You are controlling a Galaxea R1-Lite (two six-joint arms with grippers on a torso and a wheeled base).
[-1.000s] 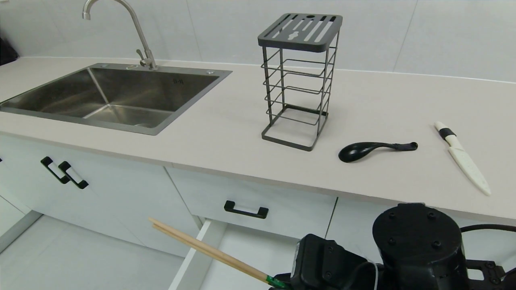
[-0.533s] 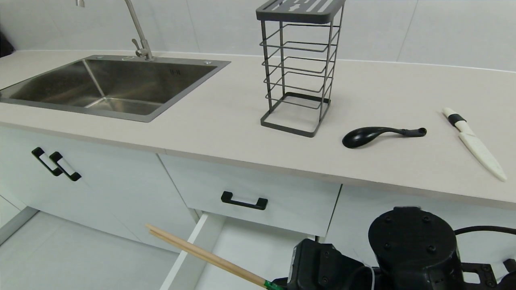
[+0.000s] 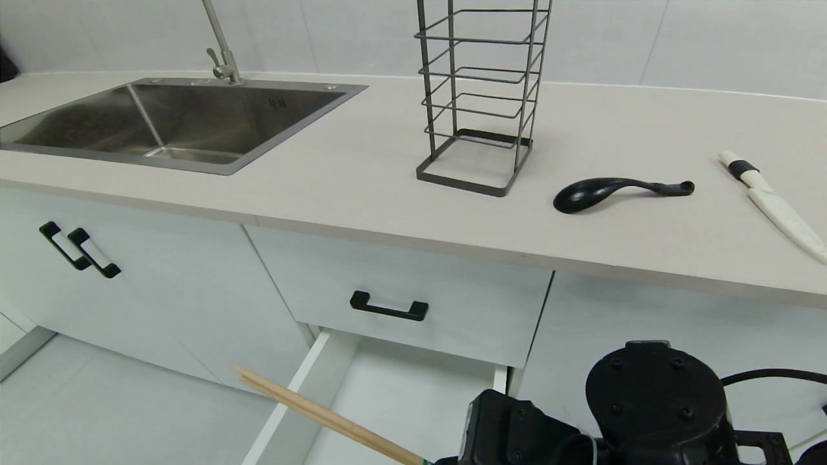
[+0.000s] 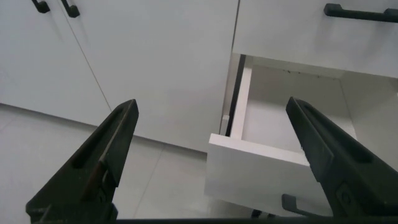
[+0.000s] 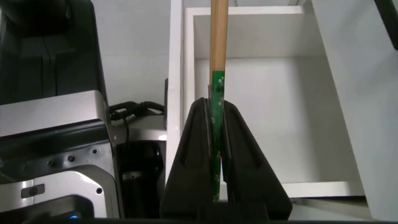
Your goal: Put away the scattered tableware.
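Chopsticks (image 5: 218,43) inside right gripper (image 5: 216,115)

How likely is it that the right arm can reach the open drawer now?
Probably yes: the drawer stands pulled out close by the right gripper, which is shut on the chopsticks, with nothing between.

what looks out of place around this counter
A black spoon and a white knife lie loose on the counter, right of the wire rack. Below, one drawer stands pulled open, and the right tool holds chopsticks over it.
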